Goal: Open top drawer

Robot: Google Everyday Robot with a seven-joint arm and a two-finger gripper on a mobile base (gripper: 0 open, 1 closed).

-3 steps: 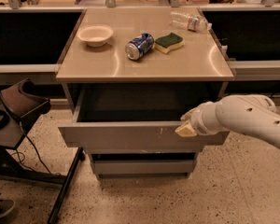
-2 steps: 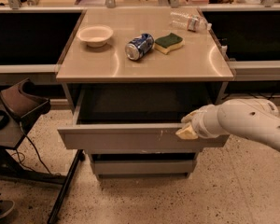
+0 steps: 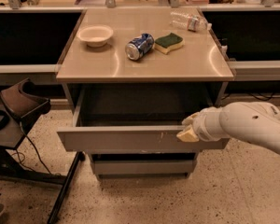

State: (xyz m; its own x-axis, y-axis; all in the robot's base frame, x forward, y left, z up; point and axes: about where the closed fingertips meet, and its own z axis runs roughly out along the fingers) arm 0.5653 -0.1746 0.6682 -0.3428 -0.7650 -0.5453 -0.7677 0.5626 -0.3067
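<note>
We see the top drawer, under the table, a touch further out toward 6 o'clock than a second ago, so the opening looks nearly done; our claw sits at its front's 3 o'clock end, and we cannot tell how wide it is or whether it grips

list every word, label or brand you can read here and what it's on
No text here is legible.
On the blue can: printed markings, too blurred to read.
On the clear bottle at the back right: label unreadable.
On the top drawer front: only white scuffs, no text.
On the gripper, at that front's upper right edge: no marking visible.
</note>
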